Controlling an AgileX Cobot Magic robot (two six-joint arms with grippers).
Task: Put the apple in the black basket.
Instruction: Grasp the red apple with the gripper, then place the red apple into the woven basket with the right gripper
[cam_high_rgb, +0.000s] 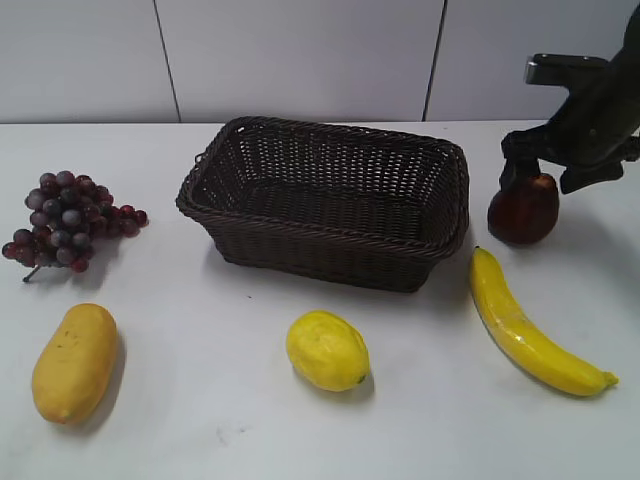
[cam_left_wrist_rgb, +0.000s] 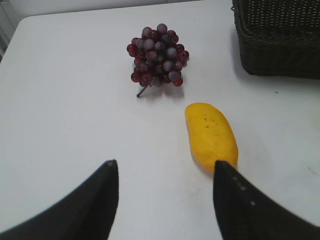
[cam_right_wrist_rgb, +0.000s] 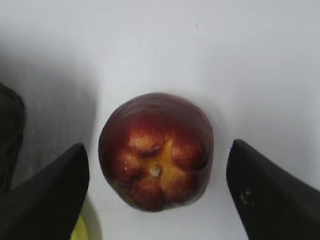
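The dark red apple (cam_high_rgb: 523, 209) stands on the white table to the right of the black basket (cam_high_rgb: 330, 245). In the right wrist view the apple (cam_right_wrist_rgb: 156, 150) shows its orange-red dimpled top between the two fingers. My right gripper (cam_right_wrist_rgb: 157, 175) is open, directly above the apple, with a gap on each side; in the exterior view it (cam_high_rgb: 535, 158) hangs at the apple's top. My left gripper (cam_left_wrist_rgb: 165, 185) is open and empty, over bare table near the mango (cam_left_wrist_rgb: 211, 135). A corner of the basket (cam_left_wrist_rgb: 280, 40) shows at the top right of the left wrist view.
Purple-red grapes (cam_high_rgb: 62, 220) lie at the left and also show in the left wrist view (cam_left_wrist_rgb: 158, 55). A mango (cam_high_rgb: 73, 362) lies front left, a lemon (cam_high_rgb: 327, 350) front centre, a banana (cam_high_rgb: 530, 325) front right just below the apple.
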